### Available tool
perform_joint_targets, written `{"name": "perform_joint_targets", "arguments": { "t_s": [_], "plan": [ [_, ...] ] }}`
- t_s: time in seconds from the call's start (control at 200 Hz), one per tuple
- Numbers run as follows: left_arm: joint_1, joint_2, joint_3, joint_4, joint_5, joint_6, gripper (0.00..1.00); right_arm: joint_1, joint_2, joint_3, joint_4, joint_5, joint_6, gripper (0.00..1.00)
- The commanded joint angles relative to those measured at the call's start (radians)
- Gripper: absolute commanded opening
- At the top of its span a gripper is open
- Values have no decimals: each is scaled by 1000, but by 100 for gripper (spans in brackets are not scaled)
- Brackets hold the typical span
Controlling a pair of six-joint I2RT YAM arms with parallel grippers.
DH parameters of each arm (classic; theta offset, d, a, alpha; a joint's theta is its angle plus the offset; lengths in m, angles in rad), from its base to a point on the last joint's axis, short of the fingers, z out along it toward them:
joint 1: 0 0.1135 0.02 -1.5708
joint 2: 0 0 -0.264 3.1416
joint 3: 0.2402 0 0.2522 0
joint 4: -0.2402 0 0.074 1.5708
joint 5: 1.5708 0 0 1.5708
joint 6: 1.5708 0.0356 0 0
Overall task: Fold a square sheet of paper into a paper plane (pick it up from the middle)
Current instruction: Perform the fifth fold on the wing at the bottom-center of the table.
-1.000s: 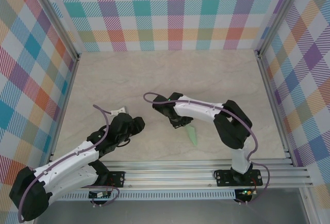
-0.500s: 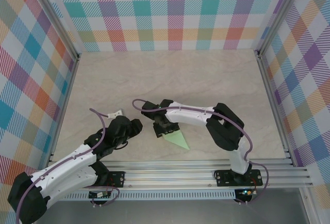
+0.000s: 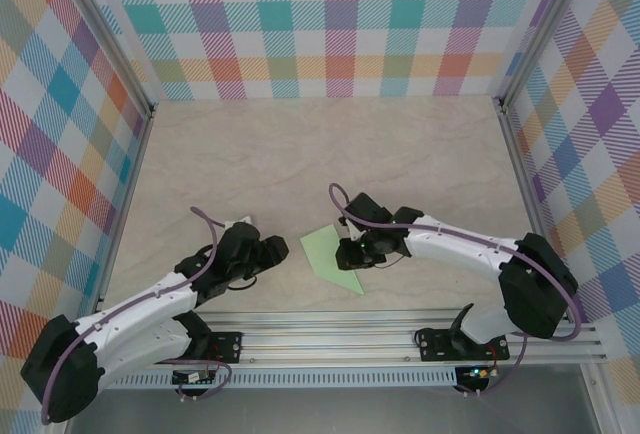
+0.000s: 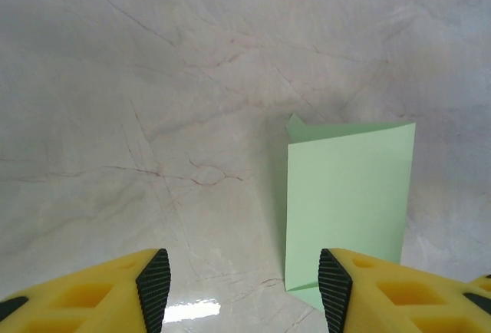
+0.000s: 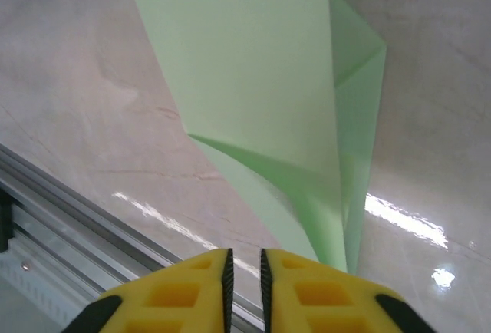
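Glossy beige marbled table [image 3: 300, 144], boxed in by pastel checked walls [image 3: 300, 24]. Near the front rail [image 3: 350, 329], between both arms: partly folded sheet of paper [image 3: 328, 254]. Left gripper [image 4: 244, 287] spread wide over bare table; right gripper [image 5: 244, 264] pressed nearly together at the paper's narrow end.

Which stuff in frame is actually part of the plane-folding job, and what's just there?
Job:
- partly folded green paper
- right gripper, jaws almost closed, by the paper's tip
- left gripper, open, short of the paper

Just there:
- marble-look table
- aluminium rails
- checked walls
These are all fixtures, not loose items.
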Motion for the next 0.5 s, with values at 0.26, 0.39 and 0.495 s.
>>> {"name": "perform_joint_targets", "arguments": {
  "t_s": [0.26,0.39,0.495],
  "plan": [
    [-82,188,48,107,79,-9,55,-69,82,-54,132,-115,-12,7],
    [-110,247,75,123,79,-8,56,-114,99,-76,149,-127,-24,8],
    [-128,285,93,142,82,-11,57,-142,119,-97,179,-155,-30,8]
  ]
}}
